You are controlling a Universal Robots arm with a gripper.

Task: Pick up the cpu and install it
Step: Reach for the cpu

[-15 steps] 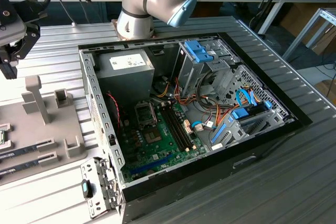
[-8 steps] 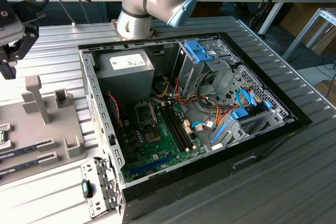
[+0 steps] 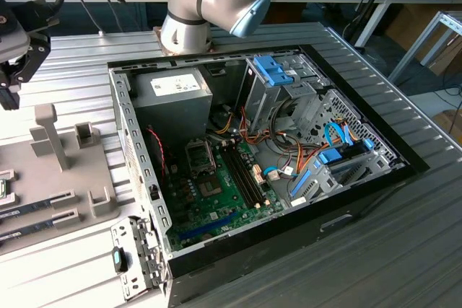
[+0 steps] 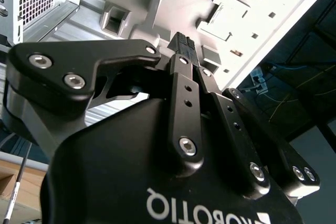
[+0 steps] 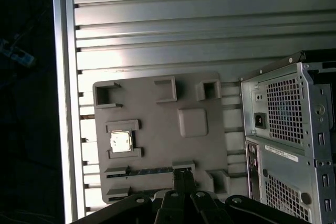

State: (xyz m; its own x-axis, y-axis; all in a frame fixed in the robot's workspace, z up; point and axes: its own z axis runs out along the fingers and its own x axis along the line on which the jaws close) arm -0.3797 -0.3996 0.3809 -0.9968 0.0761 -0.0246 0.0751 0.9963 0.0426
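One ribbed metal table (image 5: 157, 24) carries everything. Beside the gripper (image 5: 182, 172) stands an open computer case (image 3: 289, 225), and its power supply (image 3: 173, 106) bears a white printed label (image 3: 177, 84). Under the gripper lies a grey fixture plate (image 5: 157, 114) with moulded pockets. The gripper hangs above that plate, fingers (image 5: 178, 178) pinched together on nothing. The cpu (image 5: 121, 141) sits in a pocket below it, on the side away from the case, untouched.
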